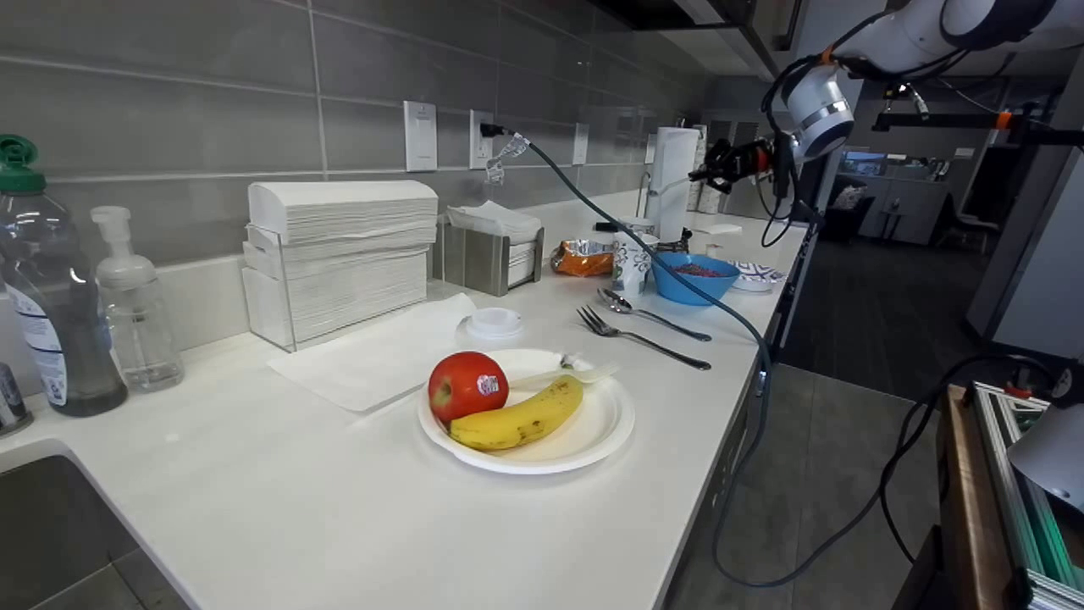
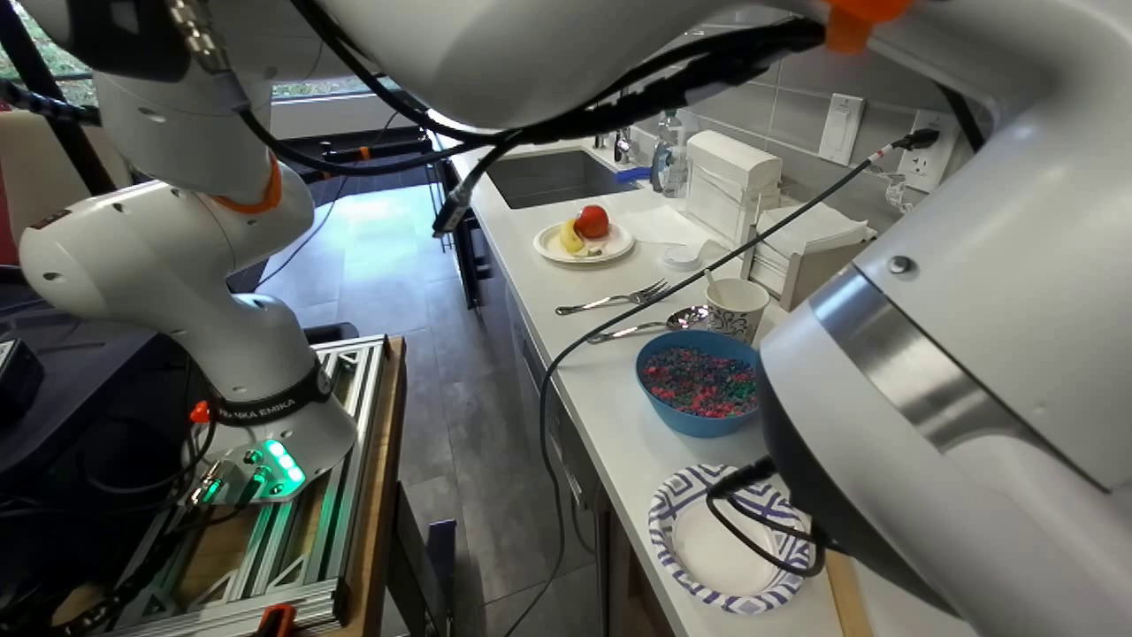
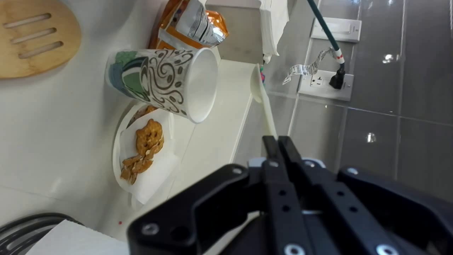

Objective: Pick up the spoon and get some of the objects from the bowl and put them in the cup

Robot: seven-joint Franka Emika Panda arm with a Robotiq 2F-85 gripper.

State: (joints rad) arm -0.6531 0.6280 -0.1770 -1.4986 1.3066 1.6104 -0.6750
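The gripper (image 3: 277, 140) is pressed together on the thin handle of a white spoon (image 3: 264, 102), which points toward eleven o'clock in the wrist view. A few coloured bits (image 3: 262, 74) show at the edge of the spoon's head.

At ten o'clock from the gripper stands a cup (image 3: 161, 79), apart from the spoon, its rim toward three o'clock in that turned view; part of its white inner wall shows. At nine o'clock is a plate (image 3: 116, 156) of brown snacks (image 3: 148, 138), at eleven an orange bag (image 3: 184, 30).

In both exterior views the blue bowl (image 2: 681, 418) sits on the counter (image 1: 406, 517), holding a heap (image 2: 694, 376) of red, blue and green pieces. At one o'clock from it, just beside, is a printed cup (image 2: 741, 308) with a pale stick (image 2: 711, 285) in it; whether it is the wrist view's cup, I cannot tell. A patterned plate (image 2: 694, 550) lies at six o'clock.

In an exterior view the arm (image 1: 910, 38) reaches in from two o'clock, bends at the wrist and holds the gripper nearly level, toward nine o'clock, above the counter.
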